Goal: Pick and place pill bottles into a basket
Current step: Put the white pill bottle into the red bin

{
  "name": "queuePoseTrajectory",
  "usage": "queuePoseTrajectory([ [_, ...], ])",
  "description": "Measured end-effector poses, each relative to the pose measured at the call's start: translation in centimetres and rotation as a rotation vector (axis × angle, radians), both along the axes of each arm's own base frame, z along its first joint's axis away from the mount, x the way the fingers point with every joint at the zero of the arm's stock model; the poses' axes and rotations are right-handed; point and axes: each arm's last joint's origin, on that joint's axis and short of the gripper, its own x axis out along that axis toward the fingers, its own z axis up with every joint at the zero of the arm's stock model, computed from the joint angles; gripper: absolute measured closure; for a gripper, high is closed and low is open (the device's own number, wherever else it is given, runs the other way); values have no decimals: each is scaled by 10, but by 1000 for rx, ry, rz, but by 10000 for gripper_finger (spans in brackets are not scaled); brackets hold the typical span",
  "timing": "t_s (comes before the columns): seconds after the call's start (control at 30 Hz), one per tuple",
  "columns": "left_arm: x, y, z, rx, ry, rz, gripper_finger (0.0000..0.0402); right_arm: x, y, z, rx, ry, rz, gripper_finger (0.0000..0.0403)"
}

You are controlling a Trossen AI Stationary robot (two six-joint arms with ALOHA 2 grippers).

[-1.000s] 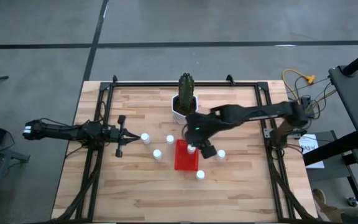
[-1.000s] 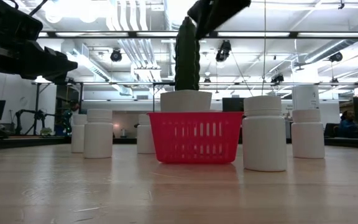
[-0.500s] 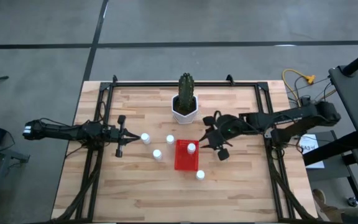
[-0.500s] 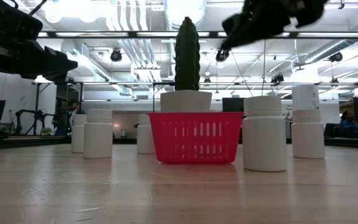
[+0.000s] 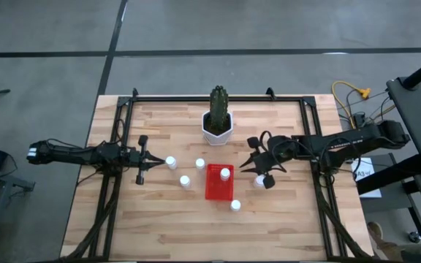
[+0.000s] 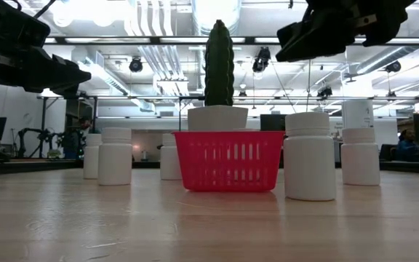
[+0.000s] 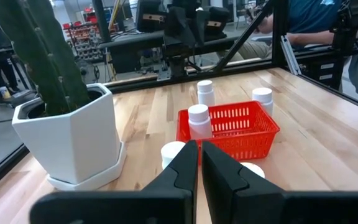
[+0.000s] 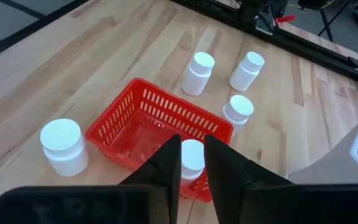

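Observation:
The red basket (image 5: 218,186) sits mid-table with one white pill bottle (image 5: 225,174) standing upright in it, also seen in the right wrist view (image 8: 191,157). Three bottles (image 5: 171,162) (image 5: 199,164) (image 5: 185,180) stand left of the basket and one (image 5: 234,205) near its front right corner. One more (image 5: 260,180) is partly under my right gripper (image 5: 245,162). That gripper hovers right of the basket with a narrow gap between its fingers (image 8: 191,171) and nothing in it. My left gripper (image 5: 152,158) waits shut at the table's left (image 7: 199,152).
A white pot with a green cactus (image 5: 217,124) stands just beyond the basket's far side. A black frame (image 5: 210,98) runs around the table. Bare wood lies along the near edge (image 5: 196,234). In the low view the right arm (image 6: 333,29) hangs above the right-hand bottles (image 6: 309,156).
My right gripper has drawn back from above the basket toward the table's right edge. The bottle in the basket has stayed upright where it was. The other bottles have not moved.

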Motion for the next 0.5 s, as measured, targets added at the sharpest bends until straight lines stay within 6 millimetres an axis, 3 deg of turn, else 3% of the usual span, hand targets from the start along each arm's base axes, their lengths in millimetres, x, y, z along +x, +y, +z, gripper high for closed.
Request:
queuePoseTrajectory([
  [0.5,0,0,0,0,-1,0,398,1,0,-2,-48,-3,28,351],
])
